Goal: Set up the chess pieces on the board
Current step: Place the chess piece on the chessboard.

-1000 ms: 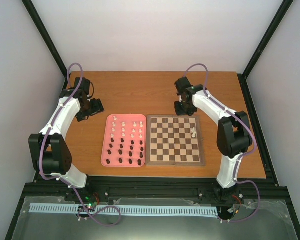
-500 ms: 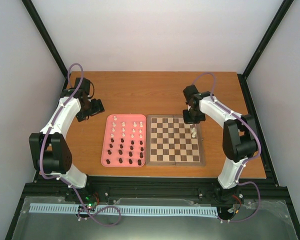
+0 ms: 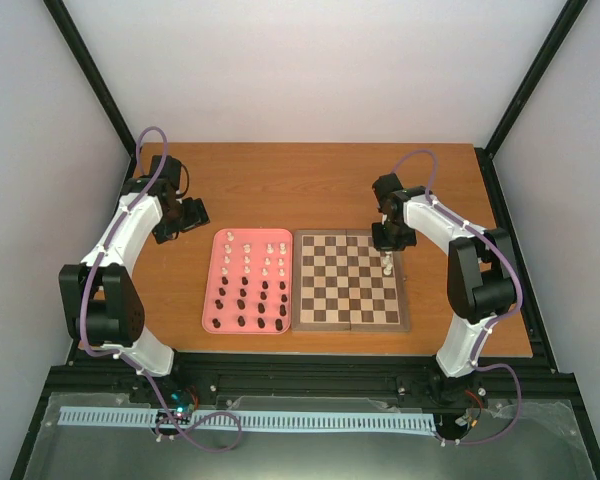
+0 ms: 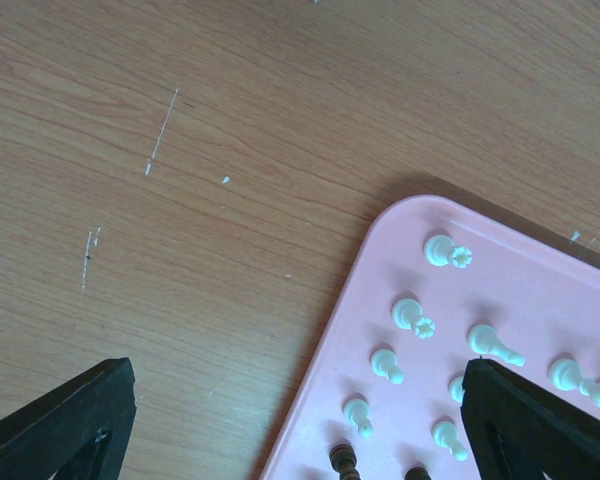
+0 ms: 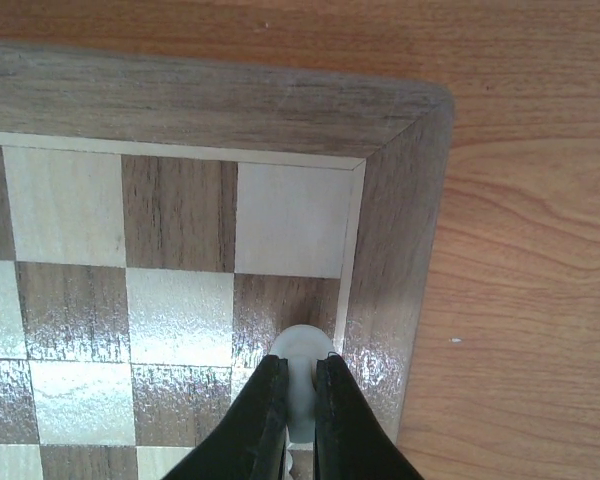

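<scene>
Small cream chess piece [image 5: 301, 340] | we pinch it upright in right gripper [image 5: 300, 375] | at rightmost column of checkered wooden board [image 5: 398, 230], corner square [image 5: 290, 220] just beyond | left gripper [image 4: 295, 385] spread wide, well apart.

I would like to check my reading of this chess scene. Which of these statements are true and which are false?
1. The right gripper is closed on a white piece. True.
2. The left gripper holds a dark piece. False: it is open and empty, over the table beside the far left corner of the tray.
3. The pink tray lies on the left side of the board. True.
4. Several dark pieces stand on the board. False: they are all in the near rows of the tray, and the only pieces at the board are white ones, one of them in the right gripper, at the board's right edge.
</scene>
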Controlling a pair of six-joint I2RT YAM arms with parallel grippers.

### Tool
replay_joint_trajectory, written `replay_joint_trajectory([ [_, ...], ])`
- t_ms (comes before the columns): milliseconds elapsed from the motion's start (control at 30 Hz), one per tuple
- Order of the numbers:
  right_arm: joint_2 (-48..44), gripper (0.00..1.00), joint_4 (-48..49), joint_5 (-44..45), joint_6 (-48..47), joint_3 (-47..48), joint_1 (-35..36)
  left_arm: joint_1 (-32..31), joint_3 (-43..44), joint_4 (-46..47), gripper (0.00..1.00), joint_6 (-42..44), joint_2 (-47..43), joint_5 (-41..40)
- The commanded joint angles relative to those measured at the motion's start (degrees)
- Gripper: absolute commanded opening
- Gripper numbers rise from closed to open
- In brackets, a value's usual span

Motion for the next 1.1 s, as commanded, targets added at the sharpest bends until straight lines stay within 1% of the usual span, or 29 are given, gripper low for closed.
replay_joint_trajectory([
  [0, -0.83, 0.03, 1.38, -0.02, 0.2, -0.03, -0.49, -0.1, 0.66, 0.53, 1.0, 0.92, 0.31, 0.41],
  [700, 1.24, 0.03, 1.7, -1.1, 0.27, -0.57, -0.5, -0.08, 0.24, 0.67, 1.0, 0.99, 0.18, 0.4],
  [833, 1.51, 0.07, 1.68, -1.32, 0.33, -0.48, -0.49, -0.1, 0.19, 0.72, 1.0, 1.04, 0.18, 0.68],
  [1067, 2.05, 0.09, 1.44, -2.33, -0.14, -0.37, -0.52, -0.1, 0.19, 0.78, 1.0, 1.03, 0.25, 0.73],
])
